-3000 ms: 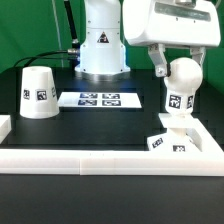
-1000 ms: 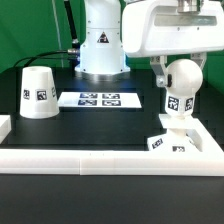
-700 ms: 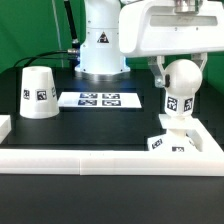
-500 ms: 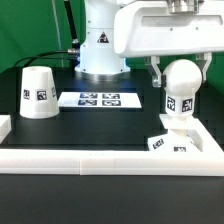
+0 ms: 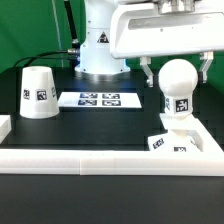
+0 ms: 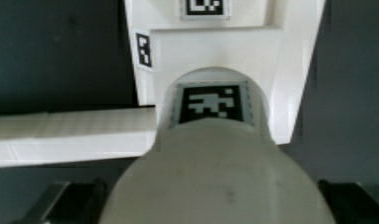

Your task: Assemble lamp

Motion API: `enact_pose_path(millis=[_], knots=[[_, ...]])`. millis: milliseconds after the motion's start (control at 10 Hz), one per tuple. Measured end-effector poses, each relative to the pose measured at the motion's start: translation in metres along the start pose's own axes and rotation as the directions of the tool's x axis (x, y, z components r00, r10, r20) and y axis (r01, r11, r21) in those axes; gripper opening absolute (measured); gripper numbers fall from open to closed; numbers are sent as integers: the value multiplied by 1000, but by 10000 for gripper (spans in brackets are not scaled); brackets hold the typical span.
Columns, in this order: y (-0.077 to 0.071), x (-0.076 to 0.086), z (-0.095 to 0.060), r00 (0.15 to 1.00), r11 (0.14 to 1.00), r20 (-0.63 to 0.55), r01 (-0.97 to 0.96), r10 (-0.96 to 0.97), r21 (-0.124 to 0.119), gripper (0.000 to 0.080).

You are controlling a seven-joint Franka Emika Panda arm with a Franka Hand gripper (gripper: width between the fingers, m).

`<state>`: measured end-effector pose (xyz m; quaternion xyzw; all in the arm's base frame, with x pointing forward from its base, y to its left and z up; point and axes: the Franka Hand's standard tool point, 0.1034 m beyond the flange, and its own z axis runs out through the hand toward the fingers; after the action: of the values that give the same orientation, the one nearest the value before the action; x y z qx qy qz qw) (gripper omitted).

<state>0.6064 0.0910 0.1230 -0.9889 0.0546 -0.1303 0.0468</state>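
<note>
Standing bulb (image 5: 178, 82): you have a matte white ball, upright on its neck, with one black-and-white square tag on the neck facing the exterior camera.
Seat of the bulb: it appears to rest on top of the base (image 5: 170, 136), a blocky angular white part with two tags on its front, at the exterior view's right, just behind the white rail (image 5: 90, 159).
Wrist view: the bulb (image 6: 212, 165) fills the foreground, tag toward the lens, with the base (image 6: 230, 45) beyond it.
Tapered shade (image 5: 38, 92): white cup, mouth down, several tags showing, well apart at the exterior view's left.
Rig's marker board (image 5: 98, 99): flat on the table, between shade and bulb.
Robot arm: your wrist hangs directly over the bulb, fingers pointing down.
Panda gripper (image 5: 177, 76): closed on the ball, one finger on either side; it holds the bulb.
</note>
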Motion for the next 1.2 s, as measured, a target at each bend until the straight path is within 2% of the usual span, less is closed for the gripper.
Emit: enact_pose_path(millis=[300, 600, 1200], knots=[[1, -2, 1, 972, 972, 16, -235, 235, 3, 579], [-1, -5, 2, 903, 904, 33, -428, 428, -1, 580], [-4, -6, 3, 666, 671, 90, -740, 740, -45, 580]])
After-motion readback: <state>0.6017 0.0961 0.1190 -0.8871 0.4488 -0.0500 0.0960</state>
